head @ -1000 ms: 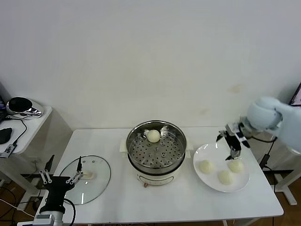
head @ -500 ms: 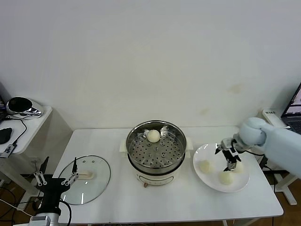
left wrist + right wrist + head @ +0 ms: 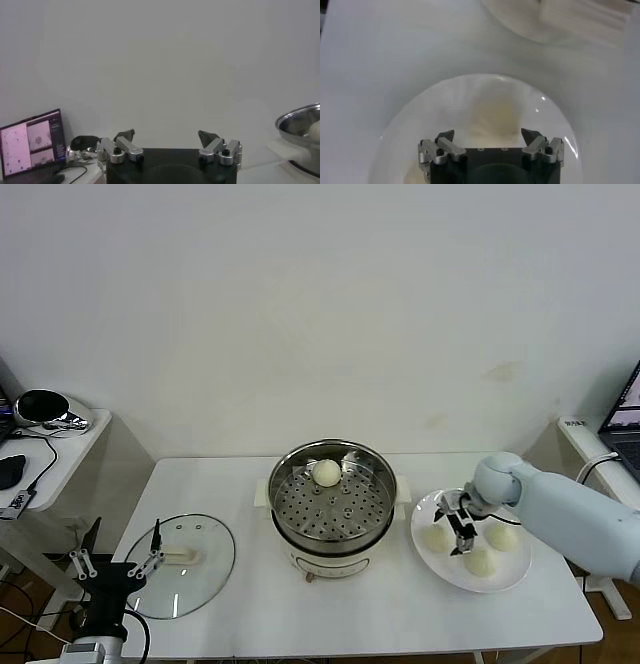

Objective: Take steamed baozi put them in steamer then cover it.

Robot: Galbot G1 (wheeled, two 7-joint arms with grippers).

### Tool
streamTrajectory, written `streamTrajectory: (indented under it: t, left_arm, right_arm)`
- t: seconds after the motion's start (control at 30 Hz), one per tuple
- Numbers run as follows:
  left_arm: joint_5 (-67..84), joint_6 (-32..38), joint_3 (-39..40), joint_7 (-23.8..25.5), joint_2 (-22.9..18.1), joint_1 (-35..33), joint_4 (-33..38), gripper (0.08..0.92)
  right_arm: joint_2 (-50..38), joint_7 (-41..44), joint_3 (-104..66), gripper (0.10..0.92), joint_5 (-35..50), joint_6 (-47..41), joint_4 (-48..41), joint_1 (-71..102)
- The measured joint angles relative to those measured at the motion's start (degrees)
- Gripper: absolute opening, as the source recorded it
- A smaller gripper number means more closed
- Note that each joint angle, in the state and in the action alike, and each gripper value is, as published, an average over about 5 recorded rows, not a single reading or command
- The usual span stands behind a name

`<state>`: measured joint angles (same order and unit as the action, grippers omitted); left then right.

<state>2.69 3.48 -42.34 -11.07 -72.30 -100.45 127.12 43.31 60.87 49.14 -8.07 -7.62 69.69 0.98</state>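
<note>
One baozi [image 3: 326, 472] lies on the perforated tray at the back of the steamer [image 3: 374, 496], a shiny steel pot on a cream base at the table's middle. Three baozi lie on a white plate [image 3: 508, 574] to its right: the left one [image 3: 436, 537], the front one [image 3: 480, 560], the right one [image 3: 501, 535]. My right gripper [image 3: 456, 527] is open, low over the plate, right beside the left baozi [image 3: 492, 115], which shows blurred between the jaws. The glass cover [image 3: 183, 565] lies flat at the table's left. My left gripper [image 3: 112, 567] is open, at the front left by the cover.
A side table at far left holds a dark shiny object [image 3: 44, 410] and cables. A laptop [image 3: 31, 145] shows in the left wrist view. The steamer's rim [image 3: 300, 122] also shows there. Another laptop edge [image 3: 627, 409] stands at far right.
My right gripper has moved left across the plate, from over the right baozi to beside the left one. My left gripper has drawn back a little towards the table's front left.
</note>
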Motion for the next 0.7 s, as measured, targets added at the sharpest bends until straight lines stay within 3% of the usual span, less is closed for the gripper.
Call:
streamTrajectory:
  t: [0.27, 0.57, 0.7]
  left_arm:
    - [-0.01, 0.00, 0.11, 0.01, -0.14, 0.12, -0.25, 0.823]
    - [-0.01, 0.00, 0.11, 0.01, -0.19, 0.01, -0.08, 0.823]
    - [0.00, 0.00, 0.10, 0.02, -0.19, -0.03, -0.04, 0.823]
  right_arm:
    - [2.39, 0.12, -1.40, 0.800, -1.33, -0.47, -2.75, 1.29]
    - [3.23, 0.67, -2.48, 0.636, -2.00, -0.73, -3.76, 1.92]
    - [2.84, 1.12, -2.28, 0.607, -1.72, -0.99, -3.35, 1.50]
